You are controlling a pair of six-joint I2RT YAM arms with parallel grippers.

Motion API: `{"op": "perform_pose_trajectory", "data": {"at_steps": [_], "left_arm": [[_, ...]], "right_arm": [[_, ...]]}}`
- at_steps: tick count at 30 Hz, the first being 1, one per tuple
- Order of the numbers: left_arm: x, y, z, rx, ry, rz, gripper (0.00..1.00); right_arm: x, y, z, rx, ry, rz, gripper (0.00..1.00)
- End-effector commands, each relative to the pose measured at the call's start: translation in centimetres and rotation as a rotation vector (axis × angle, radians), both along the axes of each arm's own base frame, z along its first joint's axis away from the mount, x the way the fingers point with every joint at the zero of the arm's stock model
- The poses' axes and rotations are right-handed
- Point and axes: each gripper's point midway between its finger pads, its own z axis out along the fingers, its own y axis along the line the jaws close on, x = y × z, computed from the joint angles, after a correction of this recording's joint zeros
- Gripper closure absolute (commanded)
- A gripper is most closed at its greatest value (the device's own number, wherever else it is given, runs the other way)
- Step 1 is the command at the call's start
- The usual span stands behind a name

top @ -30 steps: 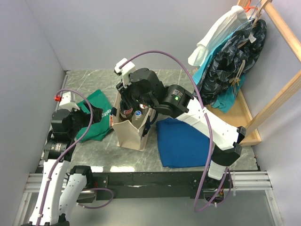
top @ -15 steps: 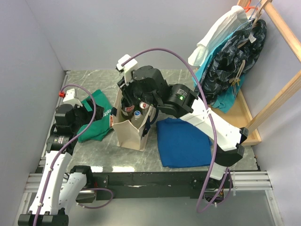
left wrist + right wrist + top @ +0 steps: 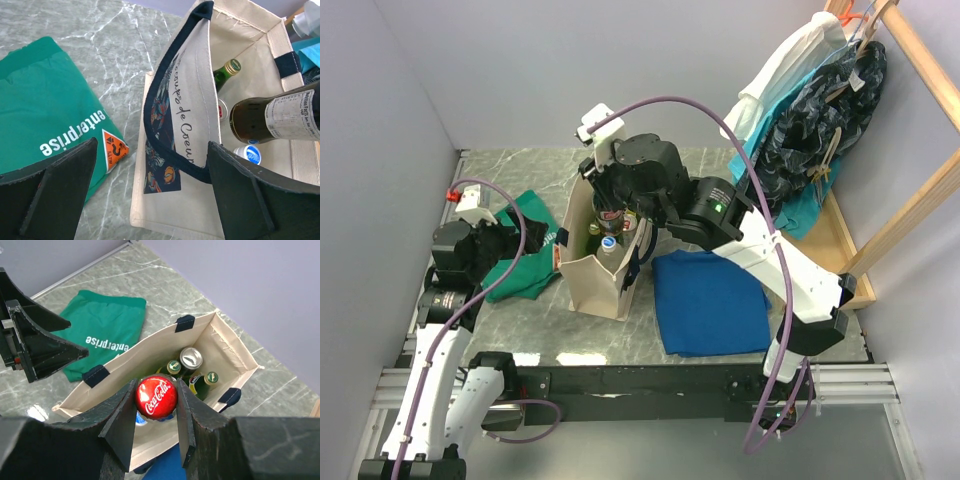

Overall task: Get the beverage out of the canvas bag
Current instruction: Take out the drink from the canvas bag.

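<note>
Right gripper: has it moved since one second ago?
Yes. The right gripper, shut on the red-capped brown glass bottle, has shifted toward the far right, relative to the cream canvas bag.

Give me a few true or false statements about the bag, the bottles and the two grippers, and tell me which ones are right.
1. The right gripper is shut on a bottle with a red Coca-Cola cap. True.
2. The left gripper clamps the handle of the canvas bag. False: it is open and grips nothing.
3. The canvas bag is empty. False: a green bottle, a can and a blue-capped bottle are inside.
4. In the top view, the green cloth lies left of the bag. True.
5. The blue cloth is inside the bag. False: it lies on the table, right of the bag.
</note>
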Motion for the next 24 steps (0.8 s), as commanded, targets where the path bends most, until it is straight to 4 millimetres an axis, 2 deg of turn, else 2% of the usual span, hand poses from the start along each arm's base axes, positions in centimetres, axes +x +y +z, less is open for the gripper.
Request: {"op": "perform_pose_trajectory", "data": {"at_steps": [1,8,24], "left_arm": [[0.0,-0.5,2.2,-0.003,-0.082,-0.036,0.04],[-0.2,-0.4,1.7,0.003,-0.071,-0.032,0.04],[-0.2,-0.9,1.4,-0.005,-0.062,-0.059,0.04]], "right_arm": [[-0.9,-3.6,11.9,0.309,-0.210,-0.035,1.00],[-1.3,-4.8,13.6,0.344,-0.239,-0.046,1.00],[-1.7,-7.1,16.1,0.379,-0.303,-0.080,1.00]]}}
